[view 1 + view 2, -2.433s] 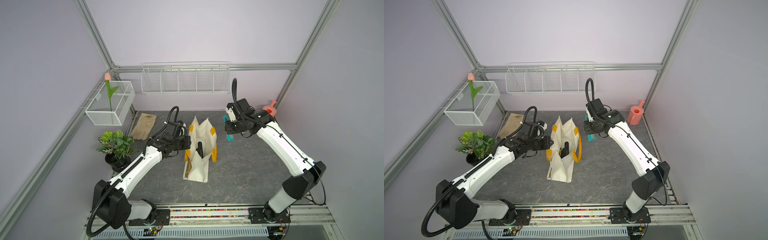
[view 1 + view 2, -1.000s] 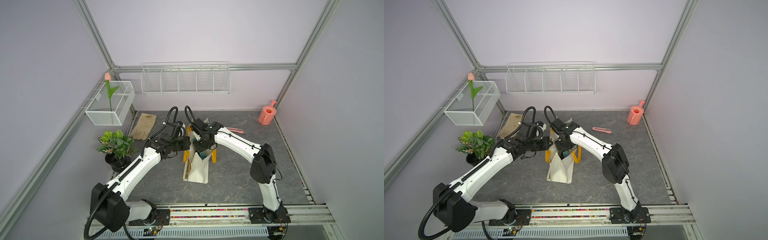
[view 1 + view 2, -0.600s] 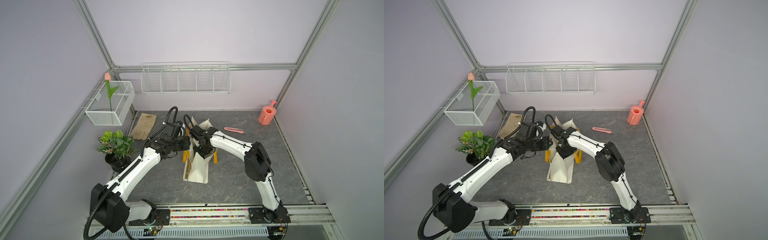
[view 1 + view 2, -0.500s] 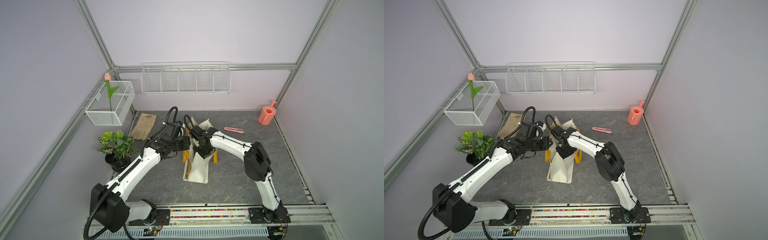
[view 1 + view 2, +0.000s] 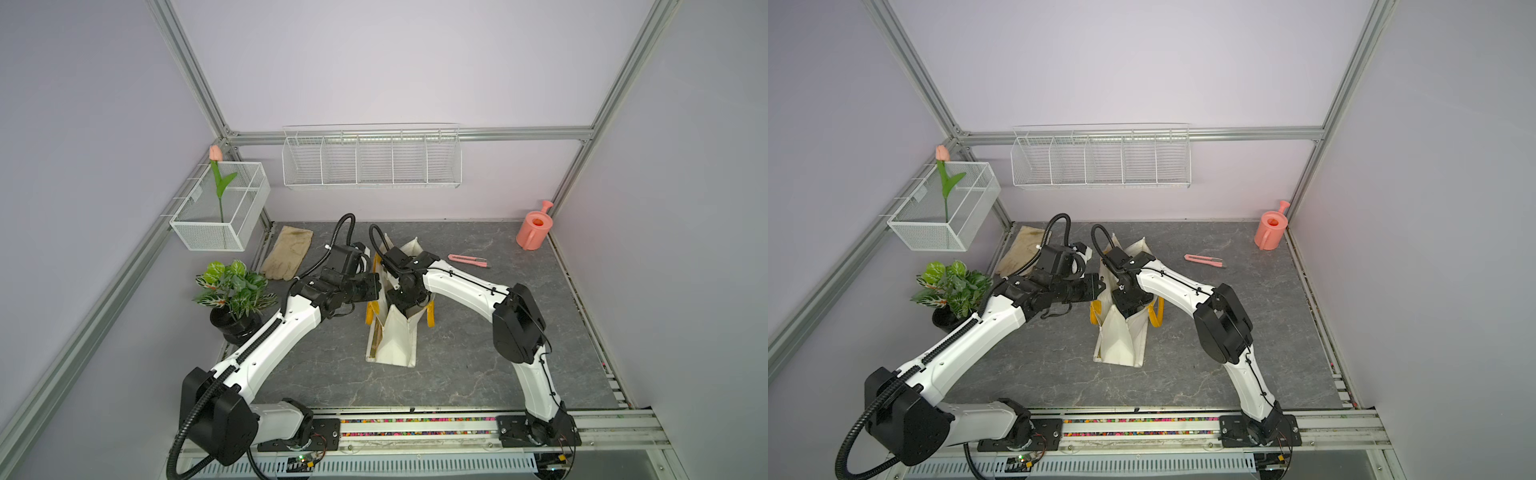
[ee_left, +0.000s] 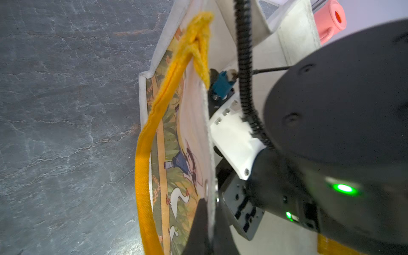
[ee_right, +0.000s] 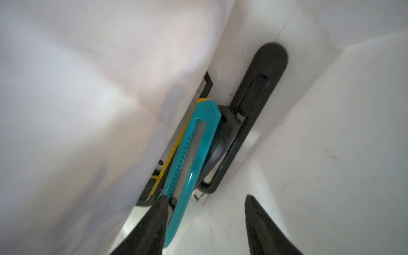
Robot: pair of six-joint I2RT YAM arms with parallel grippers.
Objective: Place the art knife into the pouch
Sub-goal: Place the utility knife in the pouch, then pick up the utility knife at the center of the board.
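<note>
Two things have changed in the last seconds. First, the teal art knife (image 7: 192,154), which lay on the table (image 5: 457,353) to the right of the pouch (image 5: 395,345), is gone from there. The right wrist view shows it now inside the pouch, between the cream walls, lying on a black tool (image 7: 260,88) and a yellow-edged thing. Second, the right gripper (image 7: 205,198) has gone down into the pouch and has spread its jaws. Together this means, I judge, that the knife is being let go and the placing is nearly finished. What remains is to lift the right arm out without dragging the knife or the fabric up.

The right jaws stand well apart. One finger (image 7: 154,225) touches the near end of the knife and the other is clear of it, so nothing is clamped. The left gripper (image 6: 209,220) is closed fully on the pouch's upper hem, beside the yellow-orange handle (image 6: 143,165), and holds the mouth open. A pink knife (image 5: 467,260) lies on the table, well apart from the pouch.
</note>
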